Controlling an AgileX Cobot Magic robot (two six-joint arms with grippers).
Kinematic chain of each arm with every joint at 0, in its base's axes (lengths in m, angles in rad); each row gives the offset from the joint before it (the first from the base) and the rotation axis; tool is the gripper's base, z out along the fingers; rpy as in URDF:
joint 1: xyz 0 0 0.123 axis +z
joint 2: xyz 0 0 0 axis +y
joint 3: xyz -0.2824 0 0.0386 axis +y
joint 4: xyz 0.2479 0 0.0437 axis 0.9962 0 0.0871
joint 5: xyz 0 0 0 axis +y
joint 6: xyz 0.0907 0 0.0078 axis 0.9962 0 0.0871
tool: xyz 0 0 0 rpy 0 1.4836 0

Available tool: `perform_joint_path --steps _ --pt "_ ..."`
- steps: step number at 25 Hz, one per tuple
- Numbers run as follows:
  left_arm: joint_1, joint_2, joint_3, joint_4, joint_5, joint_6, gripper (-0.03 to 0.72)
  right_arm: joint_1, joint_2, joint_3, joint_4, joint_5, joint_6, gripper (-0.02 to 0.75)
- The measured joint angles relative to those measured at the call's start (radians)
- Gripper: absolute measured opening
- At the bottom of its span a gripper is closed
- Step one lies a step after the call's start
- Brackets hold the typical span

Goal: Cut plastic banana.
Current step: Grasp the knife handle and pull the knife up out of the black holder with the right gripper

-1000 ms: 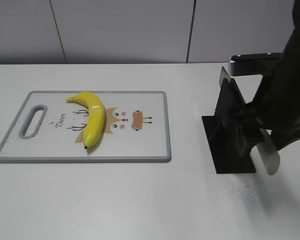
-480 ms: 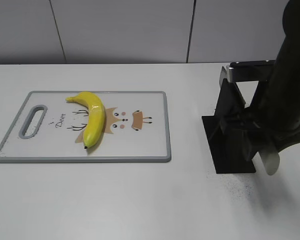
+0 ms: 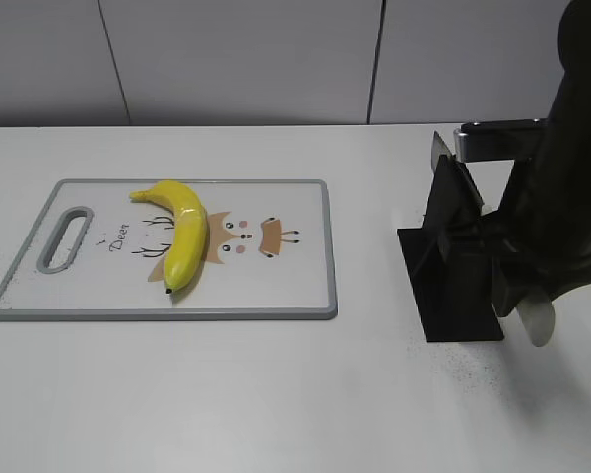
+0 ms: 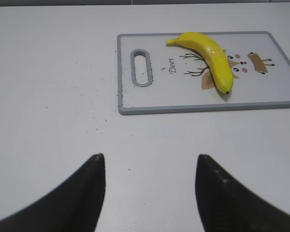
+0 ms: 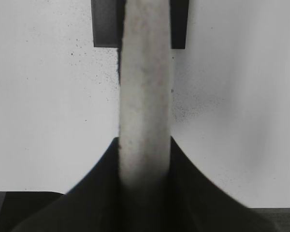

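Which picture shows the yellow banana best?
The left wrist view: the banana lies whole and large on the cutting board, dark tip visible. The exterior view shows it whole too, but smaller. The right wrist view doesn't show it.

A white cutting board with a grey rim lies flat on the white desk, left of centre; it has an oval handle slot at its left end and a cartoon deer print with the word "Deer". Well to its right stands a black knife stand on a flat base. Dark specks dot the desk.
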Motion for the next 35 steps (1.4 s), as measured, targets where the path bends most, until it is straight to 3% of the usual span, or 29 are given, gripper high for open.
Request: perform_joint_path --steps 17,35 --pt "0.000 0.000 0.000 0.000 0.000 0.000 0.580 0.000 -0.162 -0.012 -0.026 0.042 0.014 0.162" --pt "0.000 0.000 0.000 0.000 0.000 0.000 0.580 0.000 -0.192 -0.316 -0.072 0.173 -0.049 0.162"
